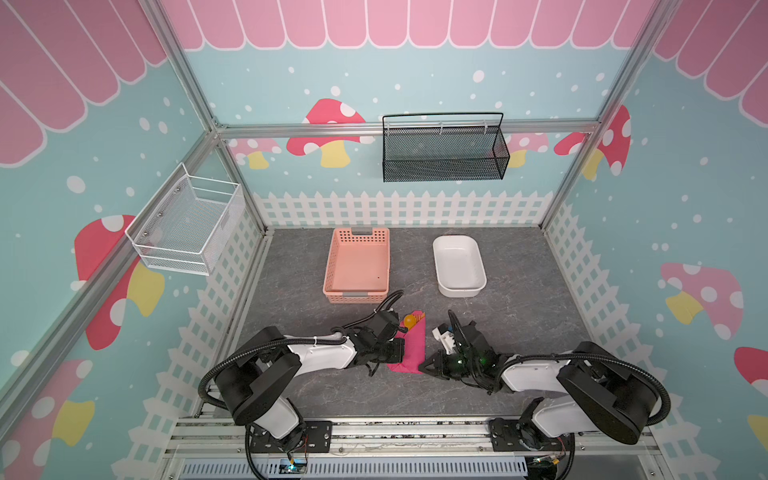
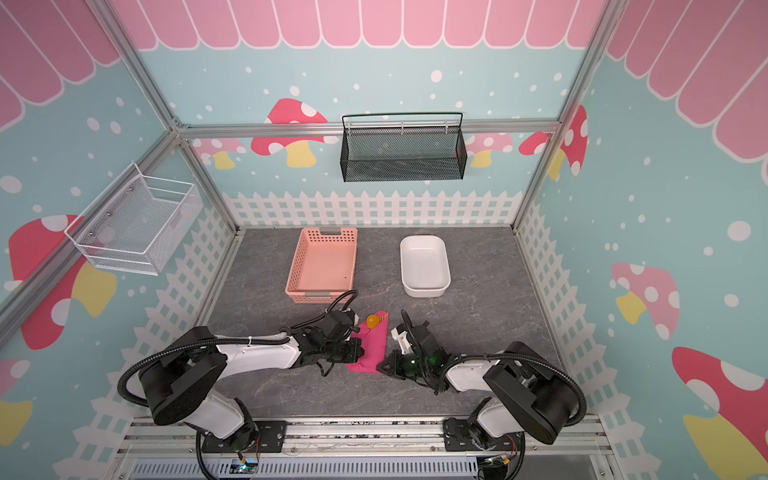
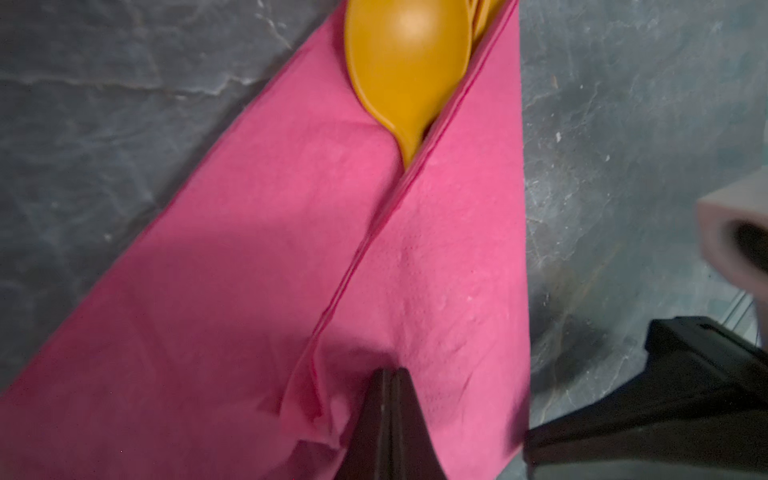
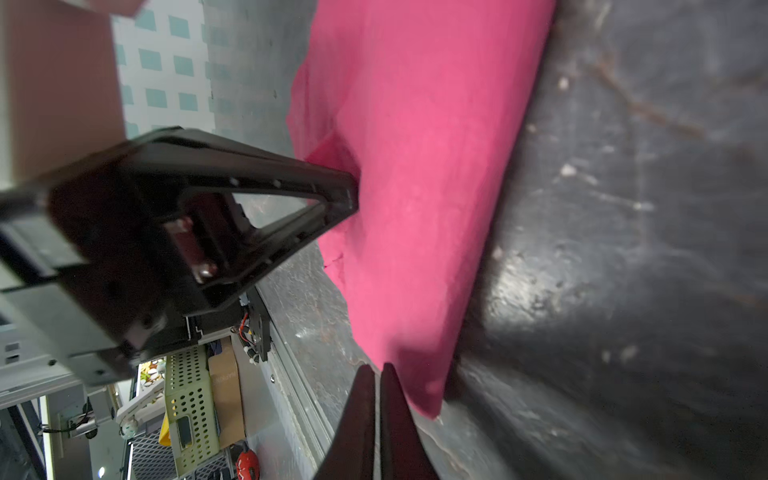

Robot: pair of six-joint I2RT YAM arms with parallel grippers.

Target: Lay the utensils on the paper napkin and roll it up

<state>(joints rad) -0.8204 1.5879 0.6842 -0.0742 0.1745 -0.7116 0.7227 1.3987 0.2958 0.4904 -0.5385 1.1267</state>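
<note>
The grey stone-look table (image 1: 519, 332) fills the floor of the booth. At its far middle stand a salmon perforated basket (image 1: 332, 266) on the left and a white tub (image 1: 459, 291) on the right, well apart.

Near the middle, on the near side of the basket, lies the paper napkin (image 1: 413, 345). It is folded over lengthwise into a narrow strip running near to far, between the two arms.

The left gripper (image 3: 390, 374) comes in from the left with its jaws pressed together. Its tip is on the creased napkin near the strip's middle. The right gripper (image 4: 376, 370) sits at the napkin's near right corner with its jaws almost touching. Whether either one pinches paper I cannot tell.

The utensils (image 3: 407, 66) lie inside the fold. Only the spoon bowl and the fork tips beside it poke out at the far end.
</note>
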